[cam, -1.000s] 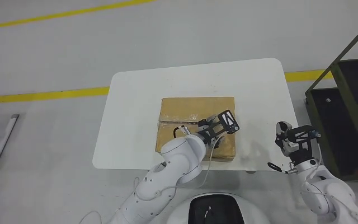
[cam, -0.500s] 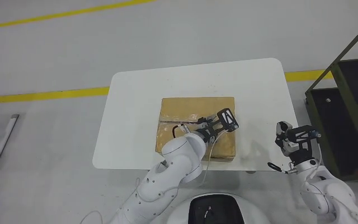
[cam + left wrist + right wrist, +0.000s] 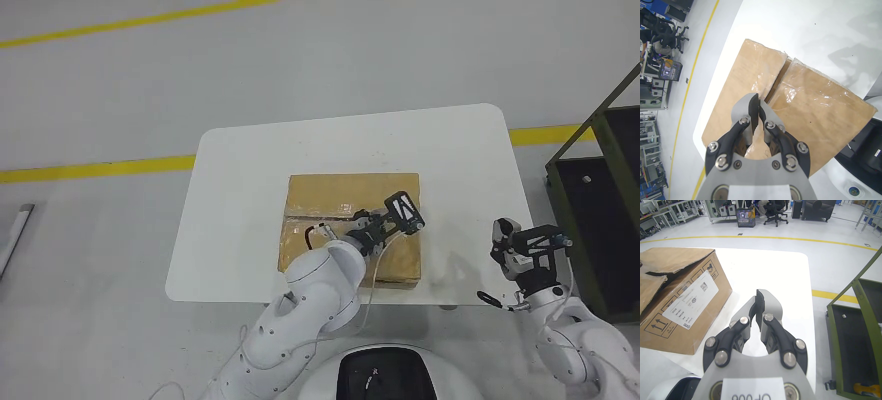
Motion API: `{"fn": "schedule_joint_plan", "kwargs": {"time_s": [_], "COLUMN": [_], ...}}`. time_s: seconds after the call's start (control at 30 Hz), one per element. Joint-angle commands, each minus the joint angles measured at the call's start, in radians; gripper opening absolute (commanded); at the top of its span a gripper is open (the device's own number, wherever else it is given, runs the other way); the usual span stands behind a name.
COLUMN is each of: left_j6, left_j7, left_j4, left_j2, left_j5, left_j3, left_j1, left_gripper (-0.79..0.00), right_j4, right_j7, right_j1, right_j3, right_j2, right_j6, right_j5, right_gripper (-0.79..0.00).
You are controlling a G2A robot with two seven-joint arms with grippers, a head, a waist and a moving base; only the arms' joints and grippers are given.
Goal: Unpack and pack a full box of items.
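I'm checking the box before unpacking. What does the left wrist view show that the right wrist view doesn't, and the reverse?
Left wrist view adds the clear tape across the top flaps of the cardboard box, and the left gripper, jaws shut, at the gap between them. Right wrist view adds the box's labelled side, the green cart beside the table, and the right gripper, jaws shut, clear of the box. Shared: the box and the white table.
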Motion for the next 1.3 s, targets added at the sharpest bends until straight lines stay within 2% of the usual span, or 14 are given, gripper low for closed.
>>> {"fn": "schedule_joint_plan", "kwargs": {"time_s": [0.0, 0.17, 0.4, 0.67, 0.77, 1.0, 1.27], "left_j6": [-0.001, 0.027, 0.066, 0.092, 0.061, 0.039, 0.095], "left_j7": [0.005, 0.016, 0.011, -0.021, -0.033, -0.016, 0.031], "left_j4": [0.001, -0.028, -0.132, -0.270, -0.301, -0.323, -0.301], "left_j2": [0.000, 0.001, 0.013, 0.036, 0.046, 0.062, 0.070], "left_j5": [0.004, 0.004, 0.024, 0.056, 0.081, 0.108, 0.114], "left_j3": [-0.010, -0.046, -0.148, -0.336, -0.406, -0.552, -0.672], "left_j1": [0.004, 0.023, 0.075, 0.171, 0.196, 0.236, 0.254], "left_gripper": [-0.785, -0.785, -0.785, -0.785, -0.785, -0.785, -0.785], "right_j4": [0.000, -0.003, -0.006, -0.008, -0.004, -0.002, 0.005], "right_j7": [-0.001, 0.001, 0.005, 0.016, 0.017, 0.025, 0.030], "right_j1": [0.000, -0.001, 0.001, 0.011, 0.017, 0.026, 0.031], "right_j3": [-0.001, -0.003, -0.005, -0.015, -0.022, -0.034, -0.044], "right_j2": [0.000, 0.000, 0.001, 0.001, 0.001, 0.002, 0.003], "right_j6": [0.001, 0.001, -0.003, -0.009, -0.012, -0.019, -0.021], "right_j5": [0.002, 0.006, 0.014, 0.011, 0.008, 0.001, -0.009], "right_gripper": [-0.785, -0.785, -0.785, -0.785, -0.785, -0.785, -0.785]}}
